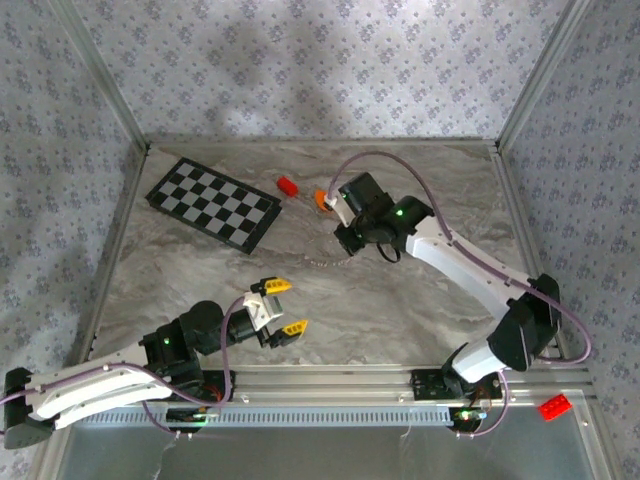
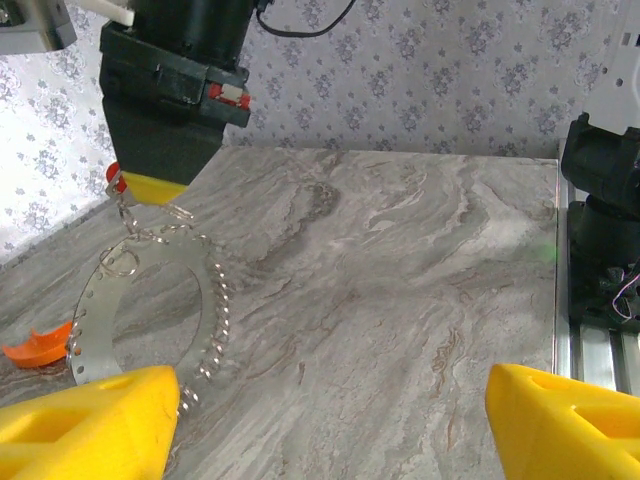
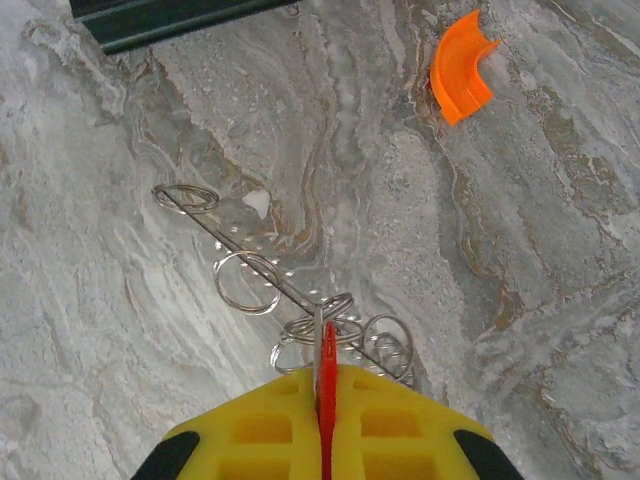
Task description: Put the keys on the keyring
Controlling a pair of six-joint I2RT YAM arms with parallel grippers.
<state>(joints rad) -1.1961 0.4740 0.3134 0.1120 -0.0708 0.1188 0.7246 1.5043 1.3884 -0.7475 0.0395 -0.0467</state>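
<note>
My right gripper [image 3: 327, 375] is shut on a key [image 3: 328, 350] with a flat red head, gripped edge-on between the yellow fingers. The key's tip meets a cluster of small wire rings on the keyring [image 3: 262, 268], a thin silvery loop hanging from the right gripper above the marble table. In the left wrist view the keyring [image 2: 215, 300] shows its chain-like edge and runs up to the right gripper [image 2: 150, 188]. My left gripper [image 2: 330, 430] is open and holds nothing, with its left finger [image 2: 95, 420] beside the loop's near end. From above, the left gripper [image 1: 285, 306] sits a little short of the keyring [image 1: 325, 262].
An orange block [image 3: 460, 65] lies beyond the right gripper, with a red brick [image 1: 288, 185] to its left. A checkered board [image 1: 212, 203] lies at the back left. Metal frame posts and patterned walls enclose the table [image 1: 420, 290]. Another red brick [image 1: 555, 406] lies off the front right corner.
</note>
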